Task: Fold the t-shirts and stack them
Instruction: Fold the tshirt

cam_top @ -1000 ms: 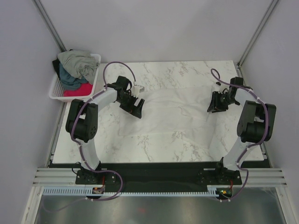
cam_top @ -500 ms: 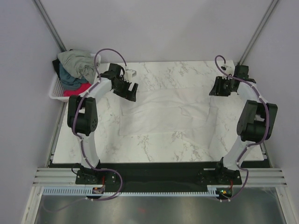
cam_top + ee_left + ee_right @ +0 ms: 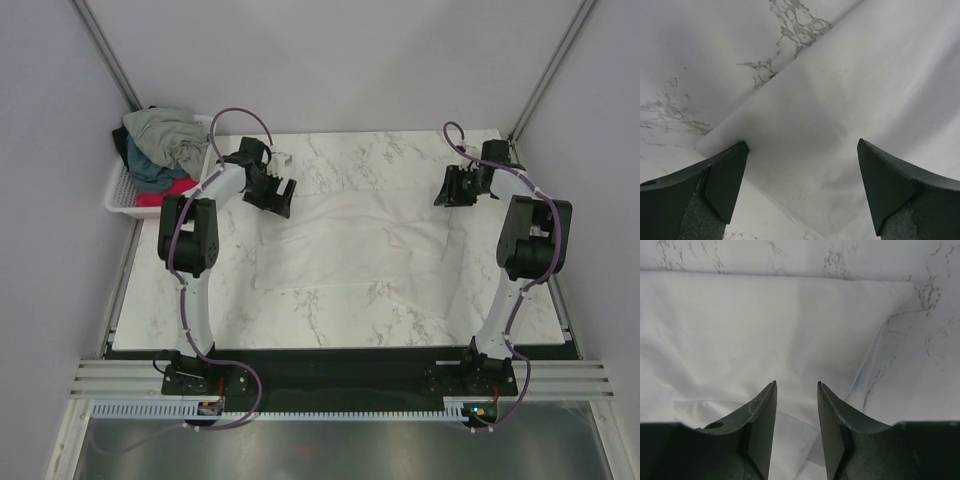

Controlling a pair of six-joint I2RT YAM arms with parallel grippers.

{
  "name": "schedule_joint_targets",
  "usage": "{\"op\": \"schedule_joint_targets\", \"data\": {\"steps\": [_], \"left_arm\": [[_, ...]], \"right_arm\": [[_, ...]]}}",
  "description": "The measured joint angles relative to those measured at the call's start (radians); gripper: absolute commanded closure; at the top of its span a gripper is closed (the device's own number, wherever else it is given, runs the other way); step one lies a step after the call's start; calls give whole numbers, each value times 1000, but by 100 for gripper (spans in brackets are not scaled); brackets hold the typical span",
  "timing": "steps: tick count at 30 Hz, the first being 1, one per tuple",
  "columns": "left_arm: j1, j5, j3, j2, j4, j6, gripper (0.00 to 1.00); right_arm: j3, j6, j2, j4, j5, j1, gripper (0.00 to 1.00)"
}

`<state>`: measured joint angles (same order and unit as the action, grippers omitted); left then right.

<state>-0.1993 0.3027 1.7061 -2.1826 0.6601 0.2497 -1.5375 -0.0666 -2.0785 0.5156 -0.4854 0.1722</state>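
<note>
A plain white t-shirt [image 3: 350,240] lies folded flat on the marble table [image 3: 330,320]. My left gripper [image 3: 277,199] is open and empty above its far left corner. In the left wrist view the jaws [image 3: 802,147] stand wide apart over that corner of the white shirt [image 3: 840,115]. My right gripper [image 3: 446,194] is open and empty above the far right corner. In the right wrist view its jaws [image 3: 796,385] stand a little apart over the white cloth [image 3: 765,330]. Grey-green [image 3: 165,133], dark teal [image 3: 148,170] and red-pink [image 3: 168,193] shirts lie heaped at the far left.
The heap sits in a white lattice basket [image 3: 120,196] off the table's far left corner. Metal frame posts [image 3: 105,50] stand at both far corners. The arm bases sit on the dark rail [image 3: 330,375] at the near edge.
Both grippers have moved from over the shirt's sides to its far corners, away from me. The right one then shifted slightly inward. The white shirt lies as before.
</note>
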Motion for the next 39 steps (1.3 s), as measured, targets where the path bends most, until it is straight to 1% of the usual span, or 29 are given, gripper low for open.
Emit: {"op": "schedule_joint_targets", "data": {"steps": [6, 10, 14, 22, 29, 32, 34, 35, 37, 38, 39], "left_arm": [[3, -29, 163, -102, 39, 0, 0], [7, -41, 288, -179, 61, 1, 0], [8, -55, 392, -239, 85, 1, 0], [8, -69, 511, -310, 104, 0, 0], [7, -92, 583, -338, 103, 0, 0], [6, -88, 584, -296, 115, -17, 0], [2, -79, 554, -212, 110, -32, 0], [-1, -71, 529, -149, 111, -39, 0], [-11, -58, 454, 7, 94, -47, 0], [-19, -53, 407, 95, 78, -43, 0], [-30, -38, 346, 191, 61, -31, 0]], "right_arm": [[-19, -4, -61, -8, 51, 1, 54], [-68, -5, -90, -8, 82, 2, 54], [-155, -5, -145, -11, 114, -4, 54], [-347, -13, -268, -23, 161, -28, 54], [-374, -32, -282, -30, 177, -40, 54], [-342, -55, -238, -18, 168, -40, 53], [-303, -72, -171, -4, 158, -40, 53], [-278, -85, -121, 4, 150, -40, 45], [-219, -108, 10, 9, 135, -40, 37], [-184, -125, 85, 1, 123, -40, 34], [-150, -142, 163, -5, 115, -40, 34]]}}
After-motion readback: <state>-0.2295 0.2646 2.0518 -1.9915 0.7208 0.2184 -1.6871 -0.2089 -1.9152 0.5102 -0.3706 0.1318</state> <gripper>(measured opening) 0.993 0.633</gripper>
